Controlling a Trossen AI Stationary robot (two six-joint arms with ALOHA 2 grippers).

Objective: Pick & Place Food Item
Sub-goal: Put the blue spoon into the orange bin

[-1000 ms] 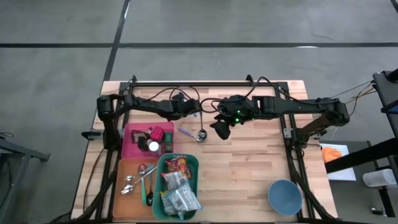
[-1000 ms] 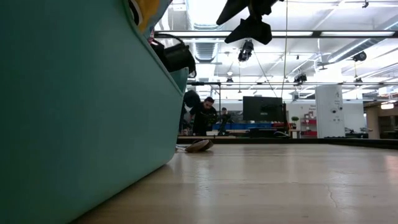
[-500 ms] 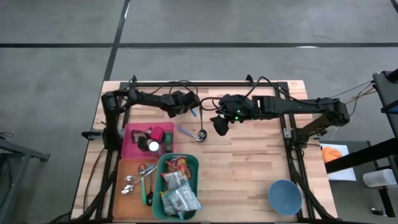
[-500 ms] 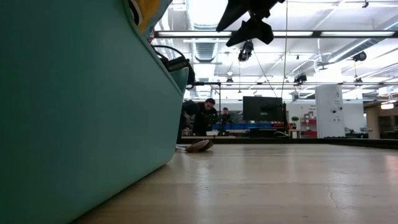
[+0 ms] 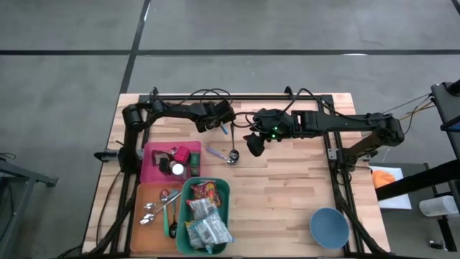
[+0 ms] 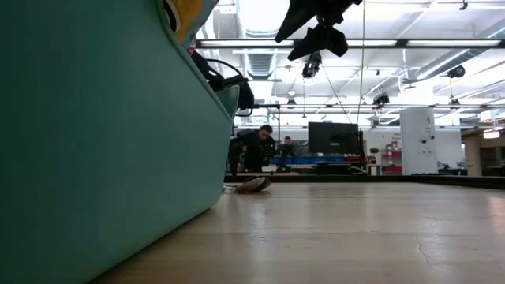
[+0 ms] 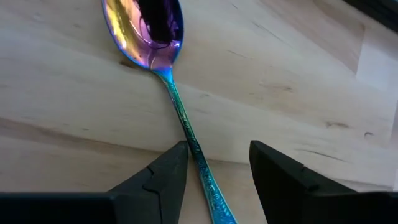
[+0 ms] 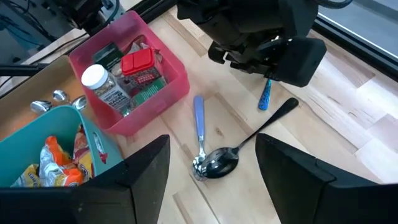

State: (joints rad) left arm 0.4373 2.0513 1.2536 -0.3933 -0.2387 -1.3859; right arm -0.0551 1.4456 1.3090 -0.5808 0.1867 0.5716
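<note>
Wooden table (image 5: 287, 187), seen from above, carries all items; the room behind shows only distant people and screens.

Change noted: over the last second the left arm has shifted and come down slightly near the far middle of the table, and the left gripper (image 5: 223, 119) now sits low over a rainbow-tinted spoon (image 7: 149, 31). Its fingers stand apart, one on each side of the handle, with wood visible between; no pinch is evident. The right gripper (image 5: 254, 145) has hardly moved. It hangs above the far centre of the table, fingers spread wide, holding nothing.

Finding: this move serves a spoon, not food. The food step does not appear to have begun.

Food location: the snack packets (image 5: 208, 232) lie inside the teal bin (image 5: 181, 216) at the near left of the table, well apart from both grippers. They look like crinkled foil bags, one grey and white, another red and orange, piled loosely and overlapping. I judge them light and slippery.

Other items: a pink tray (image 5: 152, 167) of small jars beside the bin, a blue bowl (image 5: 329, 227) at the near right, empty so far as can be seen.
</note>
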